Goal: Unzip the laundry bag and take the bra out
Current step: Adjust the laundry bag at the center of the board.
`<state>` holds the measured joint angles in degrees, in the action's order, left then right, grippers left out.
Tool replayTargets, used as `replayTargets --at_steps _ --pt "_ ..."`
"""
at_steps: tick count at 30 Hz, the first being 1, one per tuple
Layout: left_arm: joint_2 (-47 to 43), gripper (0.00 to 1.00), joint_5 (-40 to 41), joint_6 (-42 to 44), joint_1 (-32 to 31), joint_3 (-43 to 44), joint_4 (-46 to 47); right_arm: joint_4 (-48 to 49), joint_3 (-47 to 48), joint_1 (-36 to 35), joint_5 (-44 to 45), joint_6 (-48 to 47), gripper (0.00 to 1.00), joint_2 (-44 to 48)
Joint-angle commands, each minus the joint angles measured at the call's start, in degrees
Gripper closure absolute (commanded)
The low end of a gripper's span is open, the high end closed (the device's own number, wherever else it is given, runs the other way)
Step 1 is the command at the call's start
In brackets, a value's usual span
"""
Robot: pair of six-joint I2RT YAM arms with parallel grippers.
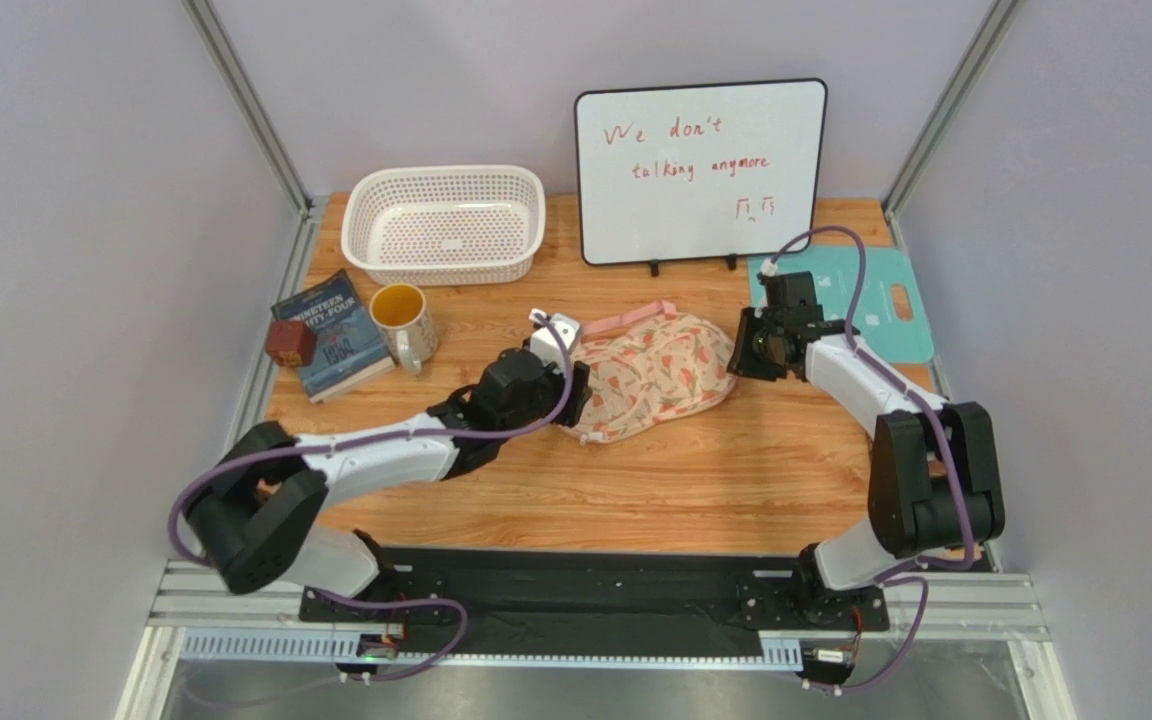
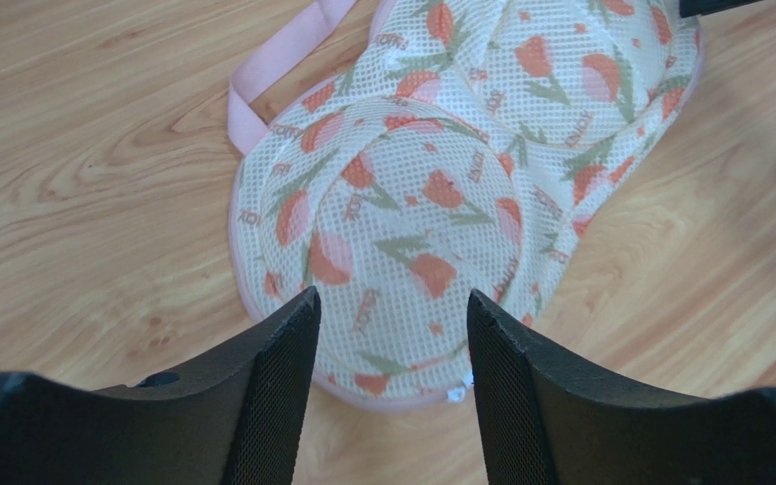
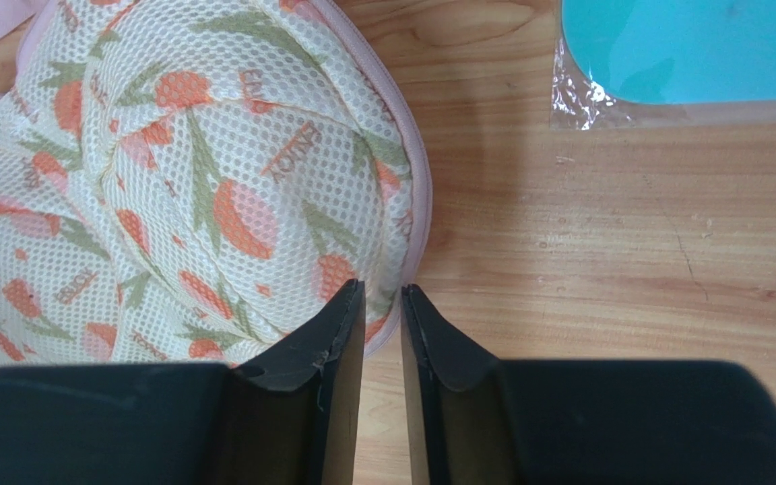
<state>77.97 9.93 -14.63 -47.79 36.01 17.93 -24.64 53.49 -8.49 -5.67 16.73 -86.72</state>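
The laundry bag (image 1: 654,372) lies on the table's middle, a cream peanut-shaped mesh pouch with a red and green print and pink trim. Its pink strap loop (image 2: 281,56) points to the back. My left gripper (image 1: 575,393) is open at the bag's left lobe (image 2: 412,202), its fingers straddling the lobe's near edge (image 2: 392,298). A small white zipper pull (image 2: 460,392) shows by the right finger. My right gripper (image 1: 740,353) is at the bag's right end (image 3: 159,182), its jaws a narrow gap apart (image 3: 382,288) over the pink trim, holding nothing. The bra is hidden.
A white perforated basket (image 1: 444,225) and a whiteboard (image 1: 699,173) stand at the back. A teal board (image 1: 868,300) lies back right, also in the right wrist view (image 3: 686,51). A yellow mug (image 1: 402,323), a book (image 1: 330,333) and a brown block (image 1: 291,342) sit left.
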Motion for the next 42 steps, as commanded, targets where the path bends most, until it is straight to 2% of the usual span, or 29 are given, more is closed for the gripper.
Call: replayTargets --at_steps 1,5,8,9,12,17,19,27,33,38,42 --pt "11.55 0.37 -5.88 2.24 3.14 6.33 0.34 -0.4 5.03 0.14 1.02 -0.48 0.72 -3.54" --pt "19.57 0.37 -5.28 0.67 3.76 11.27 -2.81 -0.93 8.72 -0.03 -0.04 0.32 0.66 -7.75" --pt "20.9 0.37 -1.16 -1.71 3.76 10.49 -2.91 0.82 7.33 -0.12 -0.04 1.55 0.45 -4.89" --pt "20.99 0.37 -0.62 -3.28 3.76 10.14 -2.82 3.0 5.93 -0.3 -0.22 1.9 0.34 -2.95" --pt "21.86 0.37 0.87 -6.44 3.84 10.05 -5.27 4.25 1.1 -1.0 0.39 3.13 0.24 6.54" --pt "21.43 0.37 0.61 -11.38 3.84 8.03 -6.77 4.78 -8.73 -5.82 1.1 8.03 0.23 21.99" --pt "20.38 0.37 0.96 -13.92 3.84 6.62 -7.12 7.06 -12.0 -8.9 -0.03 10.41 0.23 24.83" --pt "15.63 0.37 -1.67 -21.66 3.23 0.13 -5.11 12.16 -16.32 -16.46 -0.48 15.26 0.24 23.53" --pt "11.68 0.37 -2.46 -29.04 -1.77 -3.57 -2.91 13.04 -19.82 -24.27 1.28 16.31 0.25 23.87" --pt "9.65 0.37 -6.15 -32.13 -7.66 -5.86 4.82 8.58 -25.45 -28.33 4.52 19.47 0.25 34.49" --pt "5.71 0.37 -7.56 -31.95 -8.99 -5.07 5.36 3.21 -27.65 -29.04 8.13 22.03 0.25 43.72"
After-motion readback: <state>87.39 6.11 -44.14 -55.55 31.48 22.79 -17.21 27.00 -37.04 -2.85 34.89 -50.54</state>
